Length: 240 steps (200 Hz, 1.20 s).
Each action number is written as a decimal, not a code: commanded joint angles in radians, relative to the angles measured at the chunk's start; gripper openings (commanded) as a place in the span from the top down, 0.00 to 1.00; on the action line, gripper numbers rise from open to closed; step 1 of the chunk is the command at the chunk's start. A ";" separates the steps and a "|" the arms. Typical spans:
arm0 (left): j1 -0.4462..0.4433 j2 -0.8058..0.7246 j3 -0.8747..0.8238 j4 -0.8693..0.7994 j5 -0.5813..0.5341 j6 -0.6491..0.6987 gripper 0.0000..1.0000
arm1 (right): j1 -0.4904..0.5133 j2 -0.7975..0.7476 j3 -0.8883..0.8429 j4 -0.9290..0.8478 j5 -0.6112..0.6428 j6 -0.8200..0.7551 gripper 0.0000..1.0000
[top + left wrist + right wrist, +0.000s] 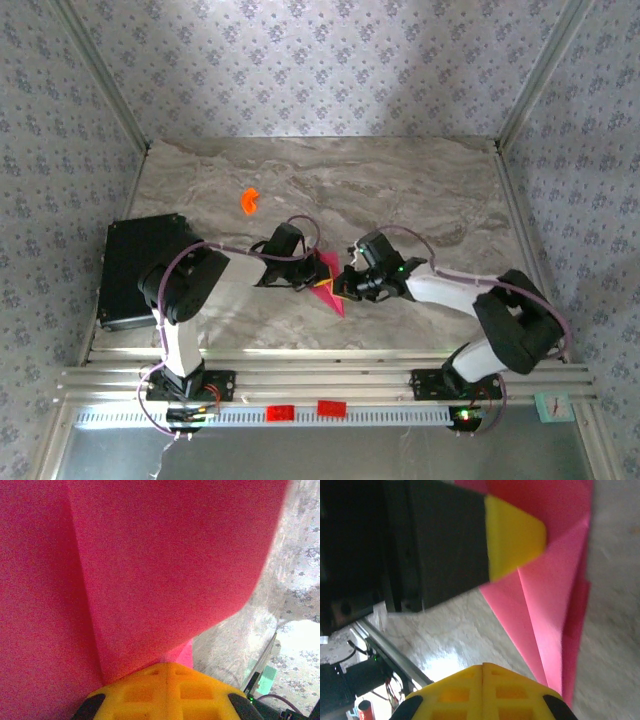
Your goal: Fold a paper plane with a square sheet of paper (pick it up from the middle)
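- Table: carrying the paper plane mid-surface, sitting between both tools.
- Paper plane: risking a tear or crooked crease, should the two tools be tugging unevenly on such thin paper.
- Left tool: fingers pressing together, seemingly clamping paper that is fanning out straight ahead of its tips.
- Right tool: fingers sitting flush together; paper lying just right of its tips, grip unclear.

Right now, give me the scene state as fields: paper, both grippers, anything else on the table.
paper: pink paper, folded, creases showing, mid-table between the arms
left gripper: shut on the paper
right gripper: shut; paper's narrow end runs past its finger, grip unclear
other: orange piece farther back on the table; black box at left edge
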 commanded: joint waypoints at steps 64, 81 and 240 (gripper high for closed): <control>0.006 0.037 -0.024 -0.093 -0.071 -0.008 0.94 | -0.032 0.221 -0.024 0.046 -0.001 -0.046 0.94; 0.007 0.025 -0.017 -0.102 -0.071 0.000 0.94 | -0.020 0.220 -0.097 0.071 -0.012 -0.039 0.96; -0.076 -0.030 0.094 -0.245 -0.077 0.074 0.91 | -0.062 0.163 -0.194 0.060 -0.066 -0.064 1.00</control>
